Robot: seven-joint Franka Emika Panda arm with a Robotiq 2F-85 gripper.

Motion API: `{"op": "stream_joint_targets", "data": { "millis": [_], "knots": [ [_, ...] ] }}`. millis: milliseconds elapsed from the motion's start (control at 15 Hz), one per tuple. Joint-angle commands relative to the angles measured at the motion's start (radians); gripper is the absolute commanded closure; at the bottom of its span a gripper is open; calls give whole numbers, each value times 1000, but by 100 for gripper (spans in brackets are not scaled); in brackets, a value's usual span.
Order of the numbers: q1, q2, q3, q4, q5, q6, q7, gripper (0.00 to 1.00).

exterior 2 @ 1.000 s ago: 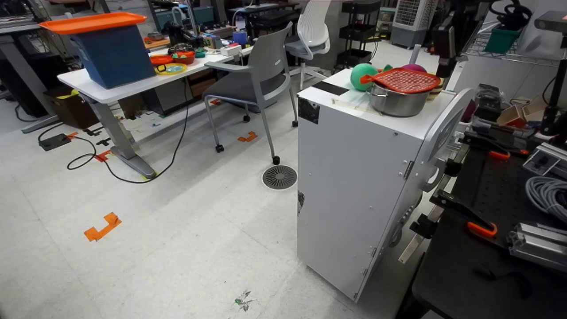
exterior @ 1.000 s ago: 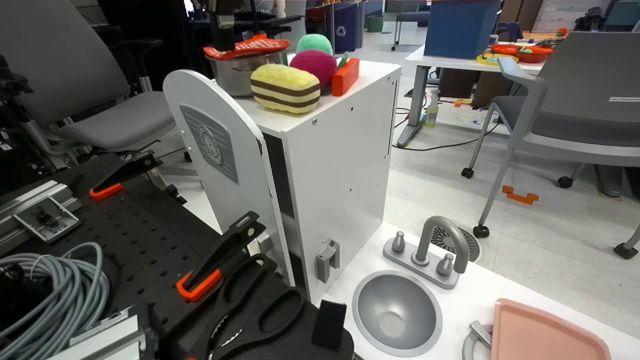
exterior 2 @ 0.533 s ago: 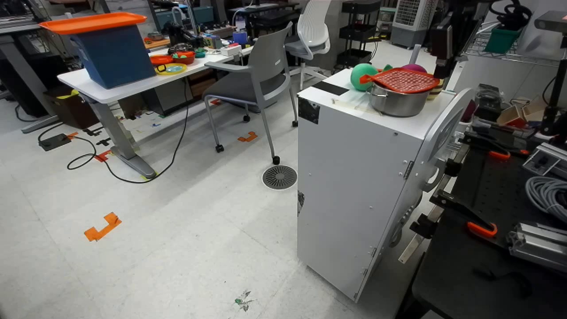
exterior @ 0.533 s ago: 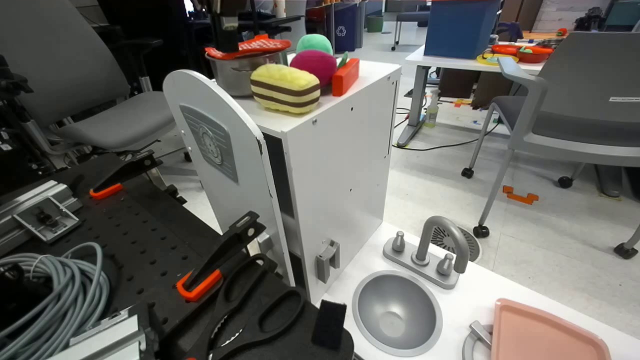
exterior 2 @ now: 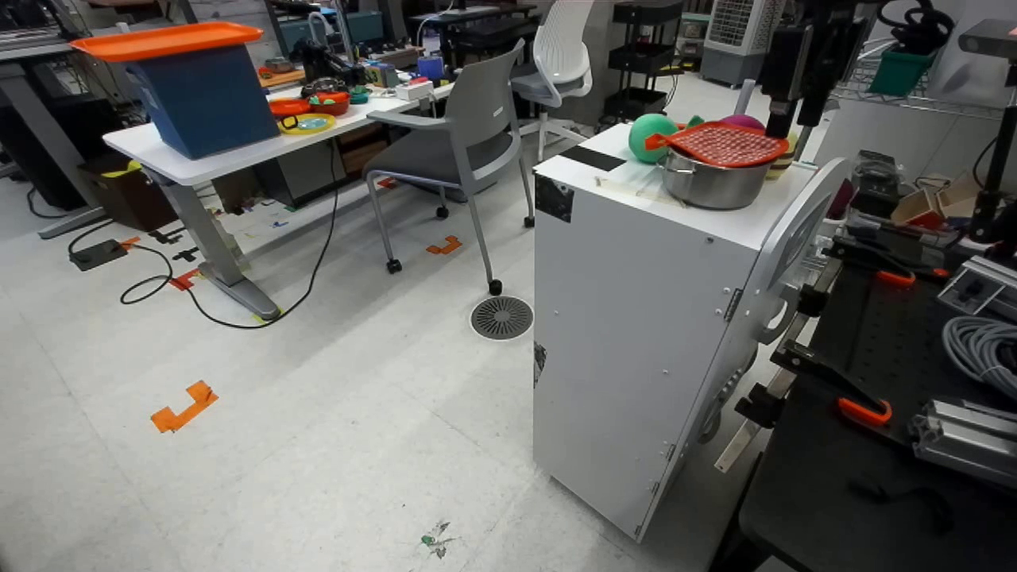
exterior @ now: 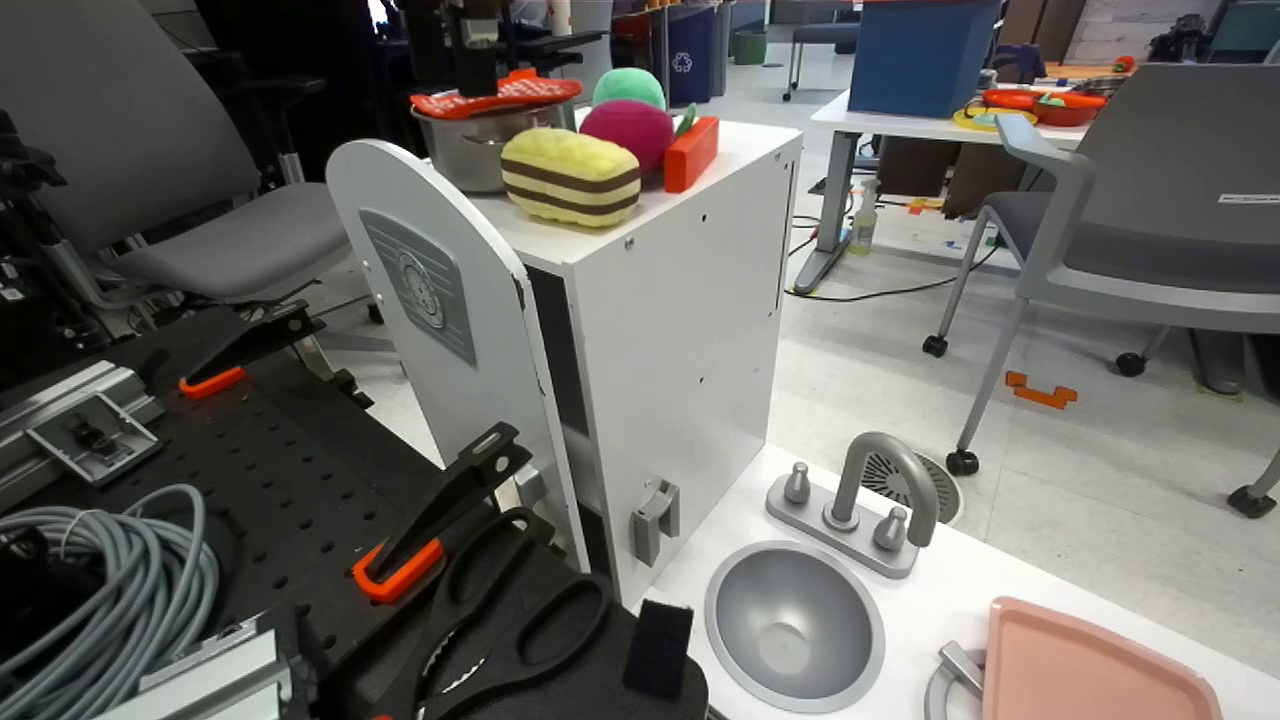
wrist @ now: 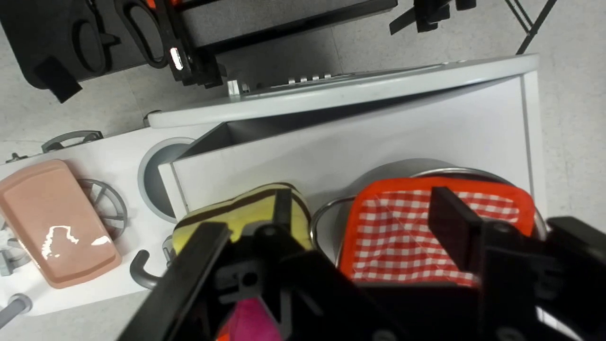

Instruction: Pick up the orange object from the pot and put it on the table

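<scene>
The orange object [wrist: 397, 227], a flat pad with red-and-white checks and an orange rim, lies across the top of the pot [exterior 2: 715, 187]. In the wrist view it covers most of the opening; the grey metal wall and a wire handle show beside it. My gripper [wrist: 361, 192] is over the pot with its jaws spread wide. One of its fingers [wrist: 450, 218] is above the checked cloth, the opposite one above the yellow block. Nothing is held between them. Whether a fingertip touches the cloth I cannot tell. The pot stands on the white cabinet top [exterior 2: 628, 187].
A yellow striped block [exterior: 570, 178] sits close beside the pot, with a magenta ball [exterior: 628, 130], a green ball [exterior 2: 651, 137] and an orange block [exterior: 692, 155] nearby. A raised white panel [exterior: 440, 260] borders the cabinet. A white table [exterior 2: 191, 163] stands farther away.
My gripper's jaws have gone from shut to spread apart. The orange object slid very slightly on the pot about half a second ago; the pot stays where it was.
</scene>
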State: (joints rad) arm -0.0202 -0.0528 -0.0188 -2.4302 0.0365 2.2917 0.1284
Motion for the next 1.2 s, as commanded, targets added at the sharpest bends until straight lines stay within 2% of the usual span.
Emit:
{"op": "stream_joint_targets", "data": {
  "millis": [0,867,933,1067,1133],
  "knots": [
    [-1,8,-1,23,12,-33,2,0],
    [-2,46,-1,38,7,-38,10,0],
    [-2,48,-2,40,7,-38,10,2],
    [-2,50,-2,44,8,-39,8,27],
    [-2,50,-2,45,10,-40,6,29]
  ]
}}
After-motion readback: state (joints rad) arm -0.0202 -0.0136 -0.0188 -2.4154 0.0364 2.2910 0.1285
